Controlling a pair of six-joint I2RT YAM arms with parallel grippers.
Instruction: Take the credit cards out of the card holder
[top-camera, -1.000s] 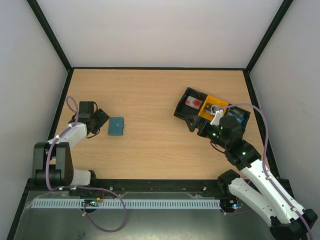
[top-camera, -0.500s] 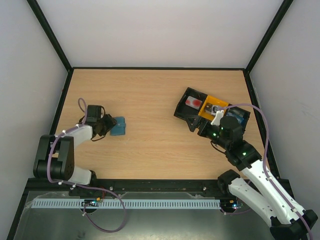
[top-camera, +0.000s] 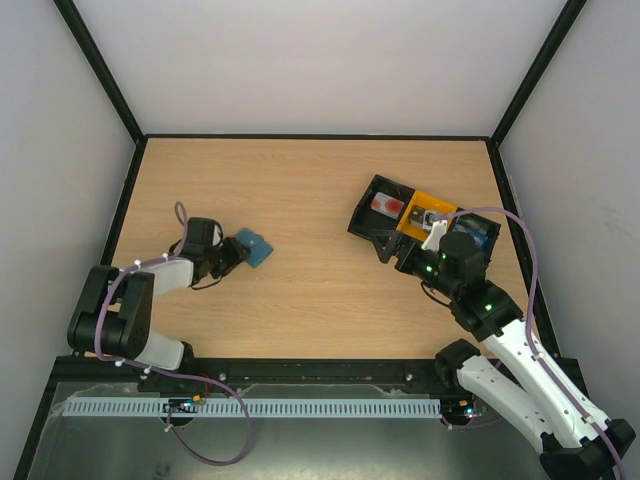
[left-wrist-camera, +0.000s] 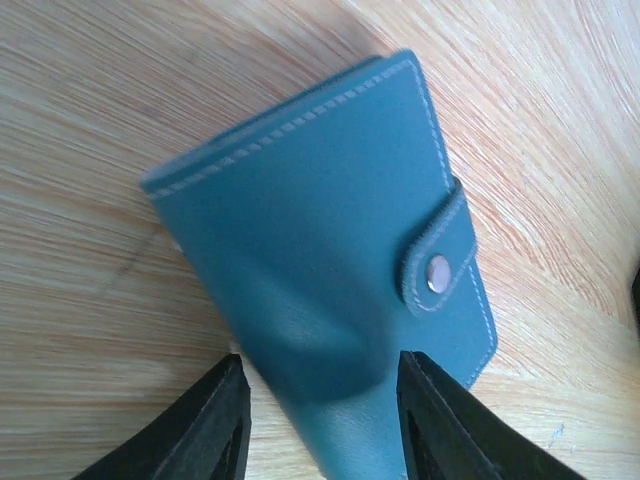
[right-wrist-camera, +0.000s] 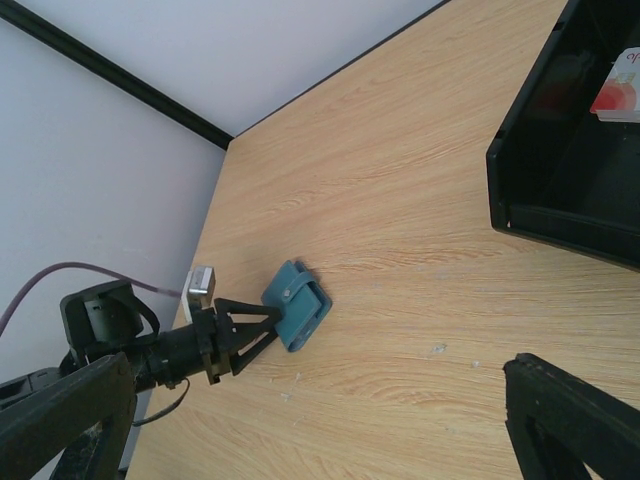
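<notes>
The card holder (top-camera: 256, 248) is a teal bifold lying at the left of the table, turned at an angle. Its tab is snapped shut (left-wrist-camera: 437, 272), so any credit cards inside it are hidden. My left gripper (top-camera: 237, 255) lies low over the wood, its two black fingers pressing either side of the holder's near corner (left-wrist-camera: 330, 400), and the leather bows there. The right wrist view shows those fingertips (right-wrist-camera: 270, 318) meeting on the holder (right-wrist-camera: 300, 315). My right gripper (top-camera: 412, 258) hangs wide open near the tray, holding nothing.
A black-and-yellow three-compartment tray (top-camera: 420, 215) stands at the right, with a white and red card (top-camera: 385, 205) in its left compartment. In the right wrist view its black wall (right-wrist-camera: 560, 215) rises at the upper right. Black frame posts and walls border the table.
The left arm has reached rightward and its jaws have narrowed onto the card holder. The holder has slid a little to the right and turned. The right arm is still.
</notes>
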